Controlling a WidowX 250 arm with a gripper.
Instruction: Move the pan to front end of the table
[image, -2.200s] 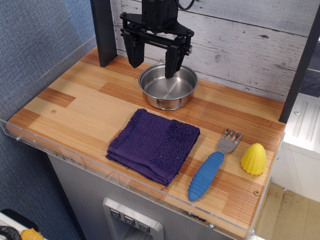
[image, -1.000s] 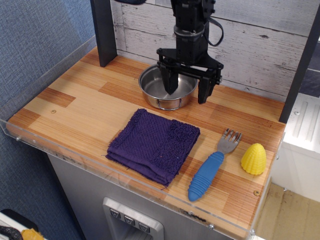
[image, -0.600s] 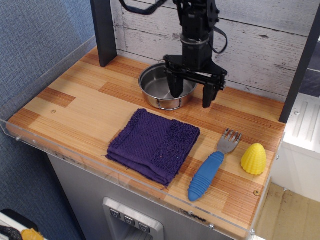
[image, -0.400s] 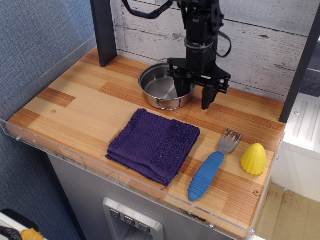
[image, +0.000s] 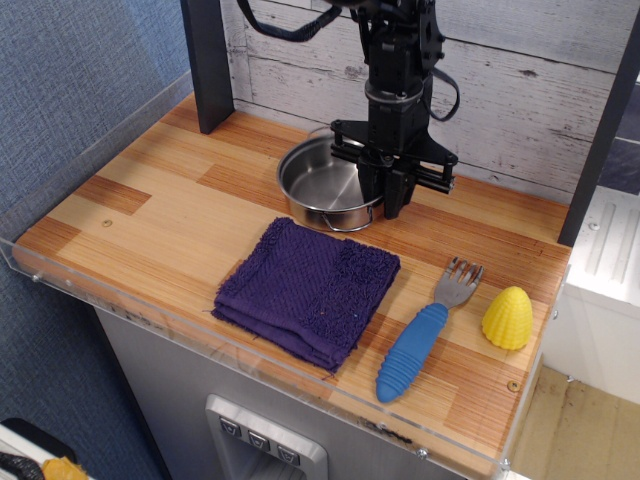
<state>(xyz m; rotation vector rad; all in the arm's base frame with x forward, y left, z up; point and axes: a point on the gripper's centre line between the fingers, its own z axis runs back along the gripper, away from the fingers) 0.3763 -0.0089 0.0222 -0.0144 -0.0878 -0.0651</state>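
Observation:
The pan (image: 318, 186), a small shiny steel pot with thin wire loop handles, sits at the back middle of the wood-plank table (image: 160, 205), just behind the purple cloth (image: 307, 290). My black gripper (image: 387, 196) comes straight down at the pan's right side. Its fingers are closed together on the pan's right rim. The pan looks slightly tilted, with its front handle showing over the table.
A blue-handled fork (image: 420, 335) and a yellow corn-shaped toy (image: 508, 318) lie at the front right. A dark post (image: 207, 62) stands at the back left. A clear acrylic rim (image: 250, 350) runs along the front edge. A white plank wall is behind.
The gripper moved from over the pan's back to its right rim, lowered, and closed its fingers on the rim. The pan has shifted and tilted slightly.

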